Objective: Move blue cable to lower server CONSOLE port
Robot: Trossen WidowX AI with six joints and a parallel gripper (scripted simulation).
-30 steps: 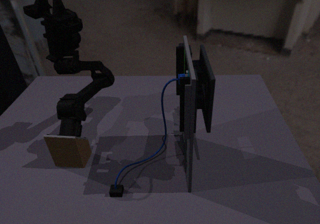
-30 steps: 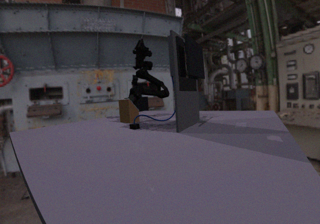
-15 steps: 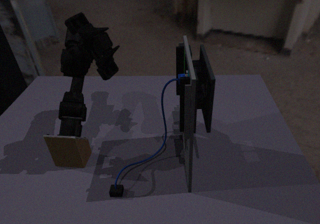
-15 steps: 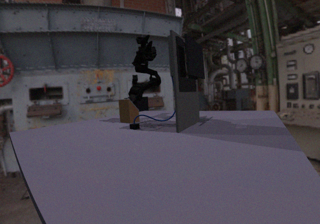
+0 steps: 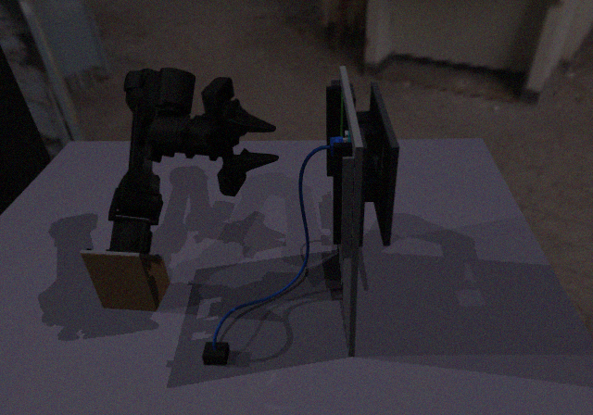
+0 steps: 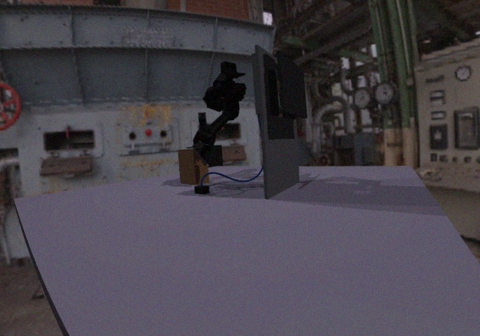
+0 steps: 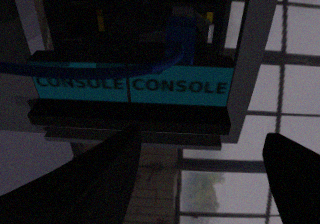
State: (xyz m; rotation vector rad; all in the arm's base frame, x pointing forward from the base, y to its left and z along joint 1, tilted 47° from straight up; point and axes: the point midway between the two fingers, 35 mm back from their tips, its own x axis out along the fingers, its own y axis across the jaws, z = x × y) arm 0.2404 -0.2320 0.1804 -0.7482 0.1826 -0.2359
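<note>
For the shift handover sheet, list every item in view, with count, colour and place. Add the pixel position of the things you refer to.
cable: one, blue, curving from the panel down to the small block (image 5: 303, 209) (image 6: 236, 179) (image 7: 135, 71)
plug: one, blue, at the server hardware on the panel (image 5: 336, 141) (image 7: 180, 34)
CONSOLE labels: two, cyan, side by side below the plug (image 7: 180, 86)
panel: one, grey, upright on the table (image 5: 349, 276) (image 6: 277, 166)
small block: one, black, on the table at the cable's end (image 5: 216, 354) (image 6: 201, 189)
table: one, pale purple, under everything (image 5: 95, 377) (image 6: 240, 266)
handwheel: one, red, far left background (image 6: 15, 107)
arm: one, black, on an orange-brown block (image 5: 138, 161) (image 6: 219, 124)
end effector: one, black, open, facing the panel (image 5: 276, 143) (image 7: 202, 136)
</note>
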